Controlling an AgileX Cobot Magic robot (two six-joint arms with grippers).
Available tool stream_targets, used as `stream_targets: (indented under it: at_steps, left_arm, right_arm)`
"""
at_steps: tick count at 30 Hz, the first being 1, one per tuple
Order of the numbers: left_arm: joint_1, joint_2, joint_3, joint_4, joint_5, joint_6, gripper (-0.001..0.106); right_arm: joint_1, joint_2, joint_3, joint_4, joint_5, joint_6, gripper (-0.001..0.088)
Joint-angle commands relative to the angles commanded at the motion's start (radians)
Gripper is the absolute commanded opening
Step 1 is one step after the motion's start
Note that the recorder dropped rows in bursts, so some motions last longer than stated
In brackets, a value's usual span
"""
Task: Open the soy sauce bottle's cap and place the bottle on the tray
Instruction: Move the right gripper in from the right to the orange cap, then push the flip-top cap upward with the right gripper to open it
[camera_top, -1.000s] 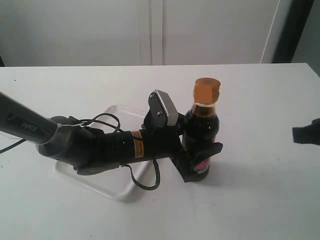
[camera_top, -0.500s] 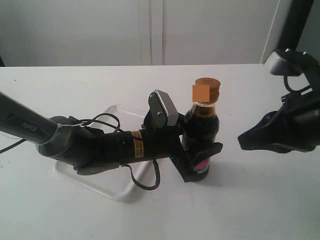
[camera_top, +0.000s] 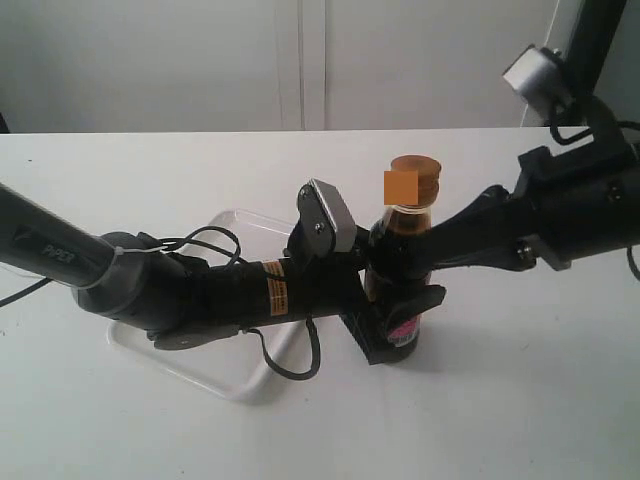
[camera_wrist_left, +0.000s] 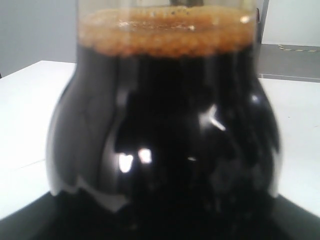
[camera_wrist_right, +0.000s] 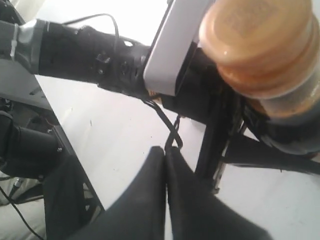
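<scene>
The soy sauce bottle (camera_top: 405, 250) stands upright on the white table, just right of the tray (camera_top: 232, 386). My left gripper (camera_top: 405, 320) is shut on its lower, labelled body. In the left wrist view its dark glass (camera_wrist_left: 165, 125) fills the picture, with brown foam at the liquid line. Its orange-brown cap (camera_top: 415, 180) sits down on the neck. My right gripper (camera_top: 400, 258) reaches in from the right at the bottle's shoulder, its fingers pressed together and holding nothing. In the right wrist view that gripper (camera_wrist_right: 165, 150) is below and beside the cap (camera_wrist_right: 262, 45).
My left arm (camera_top: 180, 290) lies across the tray and hides most of it, with a loose black cable (camera_top: 290, 365) looping over the rim. The left wrist camera housing (camera_top: 330, 220) sits just left of the bottle neck. A white wall stands behind the table.
My right arm has swung in from the right edge until its shut fingers are at the bottle's shoulder. The left arm and the bottle have not moved.
</scene>
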Motion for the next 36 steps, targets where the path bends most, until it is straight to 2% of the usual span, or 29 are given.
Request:
stream_targets:
  at_steps: [12,17,21,32,36]
  left_arm:
    - [0.000,0.000,0.000,0.000,0.000,0.036,0.000]
    - [0.000,0.000,0.000,0.000,0.000,0.040,0.000]
    - [0.000,0.000,0.000,0.000,0.000,0.040,0.000]
    - [0.000,0.000,0.000,0.000,0.004,0.049,0.000]
    - [0.000,0.000,0.000,0.002,0.004,0.049,0.000]
  right_arm:
    - [0.000,0.085,-0.007,0.061,-0.028,0.003,0.0000]
    - [0.000,0.085,-0.007,0.067,-0.109,0.003,0.0000]
    - [0.000,0.085,-0.007,0.121,-0.178,0.003,0.0000]
    - [0.000,0.083,-0.051,0.182,-0.109,0.003,0.0000]
    - [0.000,0.083,-0.060,0.182,-0.126,0.003,0.0000]
